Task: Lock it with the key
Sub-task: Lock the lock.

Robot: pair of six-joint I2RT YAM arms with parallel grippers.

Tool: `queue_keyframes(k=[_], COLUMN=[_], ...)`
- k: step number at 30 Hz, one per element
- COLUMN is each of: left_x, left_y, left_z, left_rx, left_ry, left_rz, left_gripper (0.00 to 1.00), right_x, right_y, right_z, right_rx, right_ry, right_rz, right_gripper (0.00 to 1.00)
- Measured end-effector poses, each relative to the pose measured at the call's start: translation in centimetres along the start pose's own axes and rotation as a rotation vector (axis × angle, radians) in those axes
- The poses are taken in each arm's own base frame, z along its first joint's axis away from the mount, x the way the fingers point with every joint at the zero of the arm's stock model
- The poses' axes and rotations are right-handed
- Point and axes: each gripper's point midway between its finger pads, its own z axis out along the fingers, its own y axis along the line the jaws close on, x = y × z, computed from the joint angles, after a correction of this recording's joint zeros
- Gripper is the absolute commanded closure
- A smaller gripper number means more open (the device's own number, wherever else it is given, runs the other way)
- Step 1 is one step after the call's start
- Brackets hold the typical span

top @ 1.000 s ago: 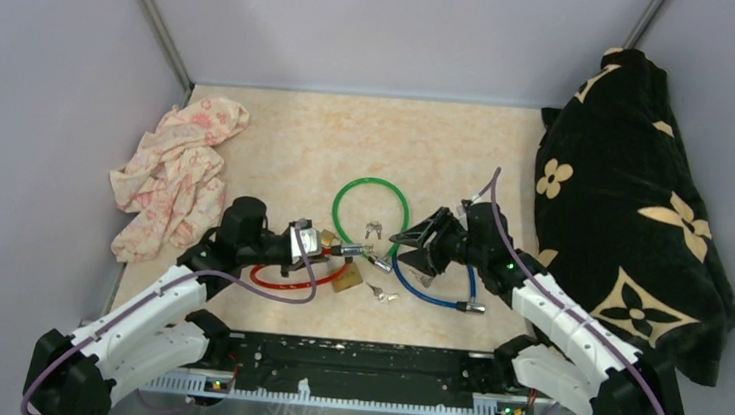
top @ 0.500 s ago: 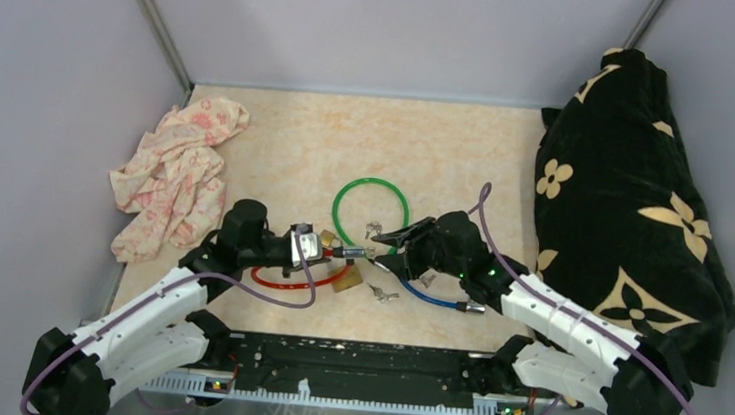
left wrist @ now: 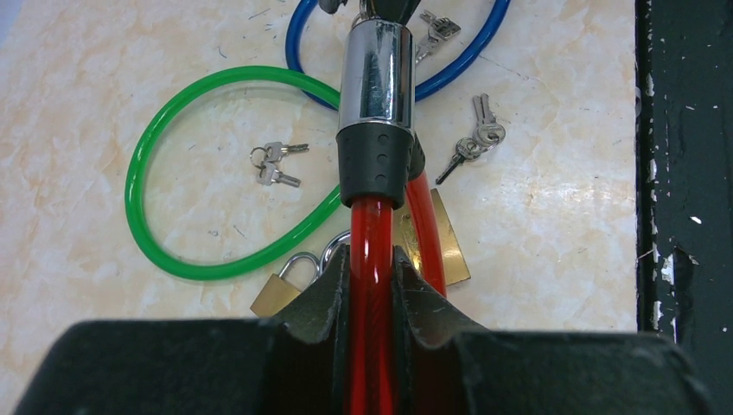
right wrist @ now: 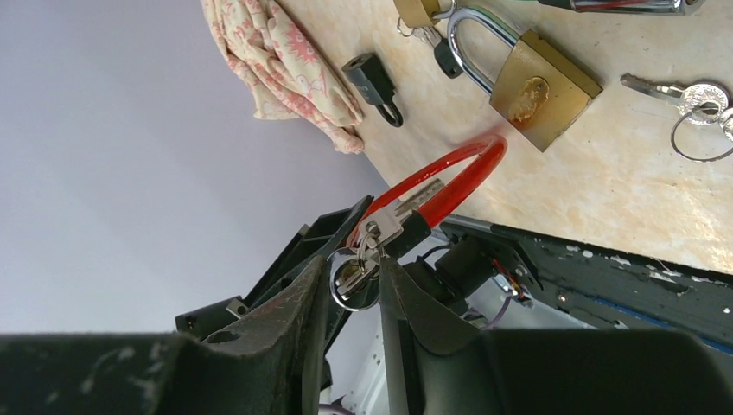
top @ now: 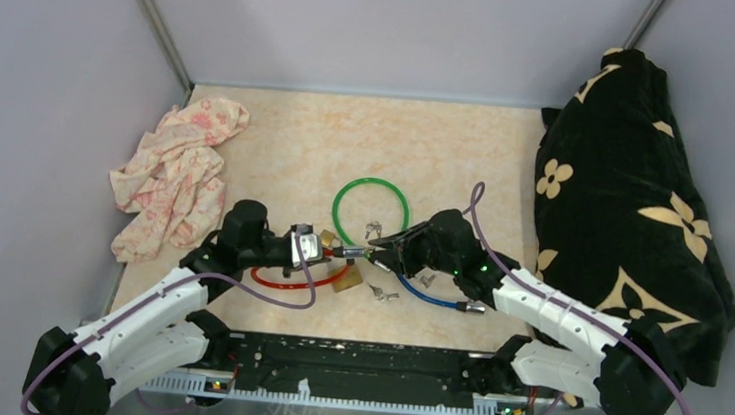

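My left gripper (top: 312,246) (left wrist: 372,259) is shut on the red cable lock's cable (left wrist: 372,303) and holds it off the table. The lock's chrome cylinder (top: 345,252) (left wrist: 373,78) points right at my right gripper (top: 377,254) (right wrist: 354,277). The right jaws are closing on the key (right wrist: 356,272) that sits in the cylinder's end, with its key ring and a second key hanging just above. The rest of the red cable (top: 282,282) (right wrist: 449,186) loops on the table below the left wrist.
A green cable loop (top: 371,213) and a blue cable (top: 436,299) lie mid-table. Loose key pairs (top: 374,230) (top: 383,293) and a brass padlock (top: 345,278) lie around the lock. A floral cloth (top: 175,181) is at the left, a black flowered blanket (top: 624,210) at the right.
My right gripper, open and apart from the lock a second ago, has moved left to the cylinder's end and is closing on the key. The left arm has not moved.
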Motion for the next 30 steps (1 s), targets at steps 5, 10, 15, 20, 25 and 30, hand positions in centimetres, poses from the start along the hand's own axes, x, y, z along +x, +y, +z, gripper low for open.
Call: queue_keyframes(k=[5,10,15,20,25,30], left_x=[0.0,0.1,0.1,-0.4,-0.8,-0.9], left_y=[0.1,0.0,-0.6,-1.9,-2.4,-2.5], left_z=[0.0,0.1,0.2,0.3,0.2,0.3], left_rx=[-0.001,0.003,0.025,0.085,0.117,0.123], left_ry=[-0.002,-0.001,-0.008,-0.027,-0.045,-0.050], left_rz=[0.007,0.007,-0.038,-0.146,-0.305,-0.442], left_gripper=[1.00,1.00,1.00,1.00,1.00,1.00], right_x=[0.1,0.0,-0.2,-0.7,-0.8,-0.8], right_y=[-0.2,-0.3,-0.4,-0.2,0.8,1.1], right_z=[0.2,0.2,0.3,0.7,1.1,1.6], right_rx=[0.011,0.014,0.012,-0.005,-0.045,-0.068], right_ry=[0.007,0.003,-0.004,0.003,0.043,0.075], right_rz=[0.003,0.003,-0.033,-0.138,-0.256,-0.311], right_gripper=[0.92,1.00,1.00,1.00,1.00,0.93])
